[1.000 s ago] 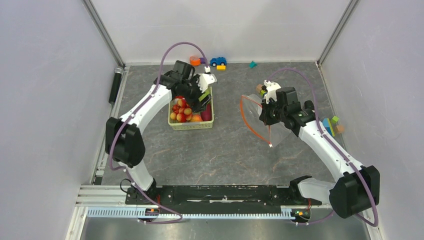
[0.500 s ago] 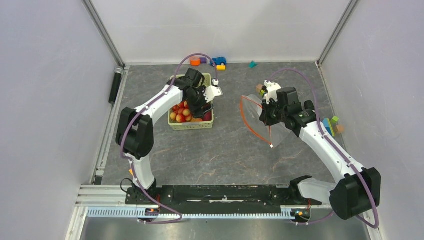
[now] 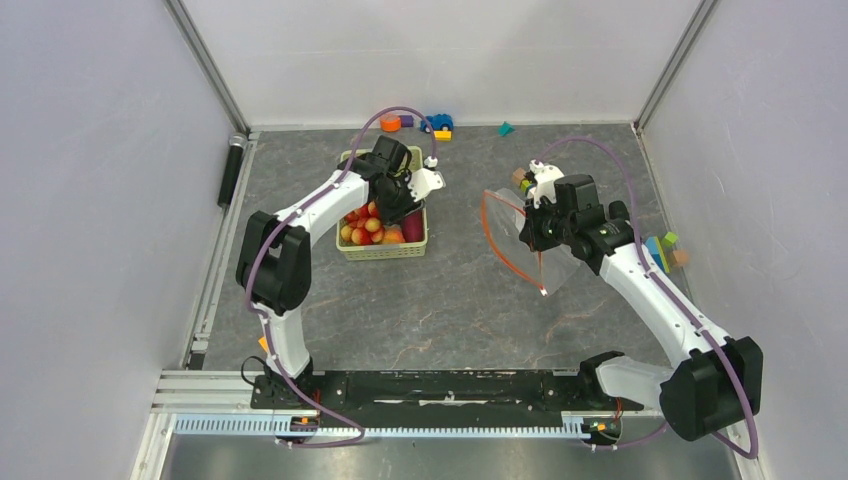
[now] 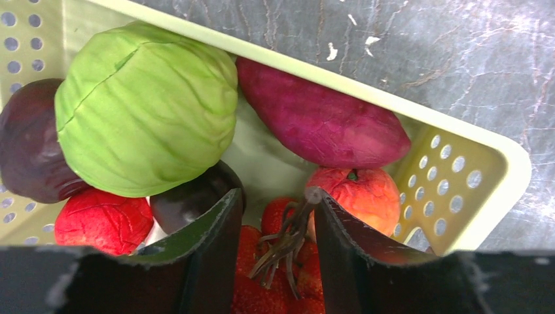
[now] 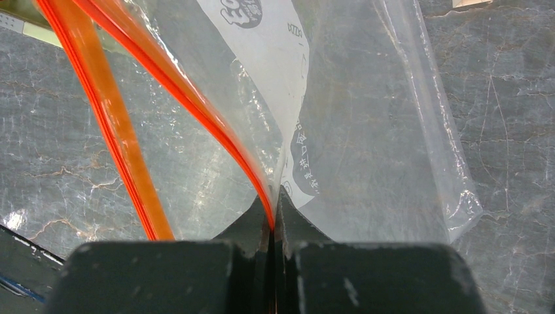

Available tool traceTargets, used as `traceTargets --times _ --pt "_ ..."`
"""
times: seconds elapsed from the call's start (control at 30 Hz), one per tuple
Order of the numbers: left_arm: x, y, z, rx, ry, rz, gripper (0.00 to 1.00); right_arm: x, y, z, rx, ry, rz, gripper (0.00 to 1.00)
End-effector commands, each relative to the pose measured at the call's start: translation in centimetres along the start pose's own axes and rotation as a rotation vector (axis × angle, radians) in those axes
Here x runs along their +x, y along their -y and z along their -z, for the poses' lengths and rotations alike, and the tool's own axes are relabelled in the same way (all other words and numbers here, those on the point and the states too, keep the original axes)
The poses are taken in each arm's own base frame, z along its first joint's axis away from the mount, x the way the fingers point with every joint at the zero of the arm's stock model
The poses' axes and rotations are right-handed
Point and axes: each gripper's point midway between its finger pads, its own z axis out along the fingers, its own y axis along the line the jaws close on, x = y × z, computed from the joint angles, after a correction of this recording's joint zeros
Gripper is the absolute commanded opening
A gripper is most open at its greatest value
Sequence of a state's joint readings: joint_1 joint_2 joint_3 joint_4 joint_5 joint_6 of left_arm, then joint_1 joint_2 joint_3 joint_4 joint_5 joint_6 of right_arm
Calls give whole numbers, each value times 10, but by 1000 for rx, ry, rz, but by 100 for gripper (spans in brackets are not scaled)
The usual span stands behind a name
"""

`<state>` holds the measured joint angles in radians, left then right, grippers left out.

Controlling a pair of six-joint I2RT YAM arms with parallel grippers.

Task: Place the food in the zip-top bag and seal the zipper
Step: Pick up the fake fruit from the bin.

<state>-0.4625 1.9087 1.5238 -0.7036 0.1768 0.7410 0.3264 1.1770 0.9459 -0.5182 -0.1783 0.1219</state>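
The food lies in a pale green slotted basket point(image 3: 385, 250). The left wrist view shows a green cabbage point(image 4: 144, 104), a purple sweet potato point(image 4: 321, 121), an orange-red peach point(image 4: 360, 196), dark purple pieces point(image 4: 26, 144) and a bunch of strawberries point(image 4: 262, 261). My left gripper point(image 3: 400, 205) is down in the basket, its jaws point(image 4: 271, 196) closing round the strawberry bunch and its stem. My right gripper point(image 3: 535, 235) is shut on the zipper point(image 5: 196, 98) of the clear zip-top bag point(image 3: 548, 262), holding its mouth open and raised. The white label point(image 5: 262, 39) shows.
A blue toy car point(image 3: 436, 122), an orange block point(image 3: 390, 122) and a teal piece point(image 3: 506, 128) lie by the back wall. Coloured blocks point(image 3: 662, 250) sit at the right edge, others point(image 3: 520, 180) behind the bag. A black cylinder point(image 3: 231, 170) lies at the left rail.
My left gripper swung from the basket's far side down into the basket among the food, then began to close. My right gripper and the bag have barely moved.
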Motion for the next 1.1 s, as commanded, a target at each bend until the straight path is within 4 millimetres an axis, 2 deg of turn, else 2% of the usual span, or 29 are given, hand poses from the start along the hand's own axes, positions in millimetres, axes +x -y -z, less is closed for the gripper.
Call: traceTargets --times 0.0,0.33,0.4,0.5,0.57,0.73,0.97,1.07 --pt "-7 -14 -2 -65 5 -4 48 -12 -2 9 -3 51 0 0" --pt "-11 -18 -7 -76 17 23 36 -10 -1 12 2 53 1 0" --pt "-13 -21 -5 -91 27 33 28 -10 -1 12 6 54 0 0" --pt "-17 -25 2 -114 36 50 3 -9 0 12 8 51 -1 0" --pt "-20 -28 11 -140 45 66 2 -7 0 11 9 48 -1 0" --pt "-37 -36 48 -216 120 120 2 -5 1 9 13 42 -10 0" --pt "-73 -56 128 -425 373 307 2 -3 -1 1 5 23 -60 0" --pt "-78 -67 166 -562 508 426 2 0 -2 -3 4 11 -89 0"
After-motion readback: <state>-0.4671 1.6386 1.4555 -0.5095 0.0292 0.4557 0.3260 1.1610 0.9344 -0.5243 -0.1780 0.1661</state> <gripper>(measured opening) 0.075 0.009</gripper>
